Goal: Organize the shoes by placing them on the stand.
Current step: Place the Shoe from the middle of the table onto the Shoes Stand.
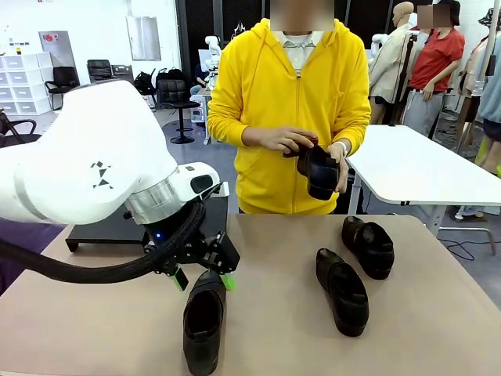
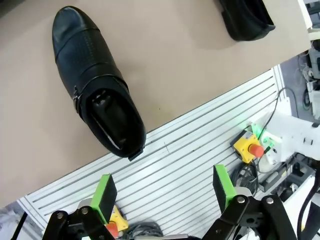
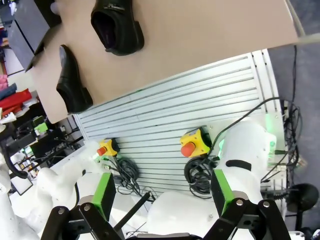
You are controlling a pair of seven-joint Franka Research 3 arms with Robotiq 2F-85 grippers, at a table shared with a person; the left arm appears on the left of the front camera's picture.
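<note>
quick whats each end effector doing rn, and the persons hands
Left end effector: open, empty.
Right end effector: open, empty.
Person's hands: both holding one shoe.

Beyond the left gripper (image 1: pixel 204 280) we see black office chairs (image 1: pixel 174 94) on a grey floor (image 1: pixel 194 157) (white drawers (image 1: pixel 23 82) farther left). To its right stands a white table (image 1: pixel 415 164).

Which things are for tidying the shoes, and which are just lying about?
For the job: near shoe, middle shoe, right shoe, held shoe, stand, left tool.
Just lying about: white table, chair, drawers, stop button.
</note>
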